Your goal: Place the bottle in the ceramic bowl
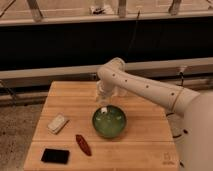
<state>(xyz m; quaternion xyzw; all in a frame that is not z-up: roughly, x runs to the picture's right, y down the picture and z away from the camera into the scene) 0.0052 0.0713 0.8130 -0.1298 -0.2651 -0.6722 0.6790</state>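
The green ceramic bowl (109,122) sits on the wooden table (65,97), right of centre. My gripper (104,102) hangs from the white arm just above the bowl's far rim, pointing down. It is shut on the small pale bottle (104,109), whose whitish end shows below the fingers at the bowl's back edge. The bottle is off the table.
A flat white block (58,123) lies left of the bowl. A dark red oblong thing (82,144) lies front left of it. A flat black rectangle (55,156) lies near the front left corner. A dark wall and rail run behind the table.
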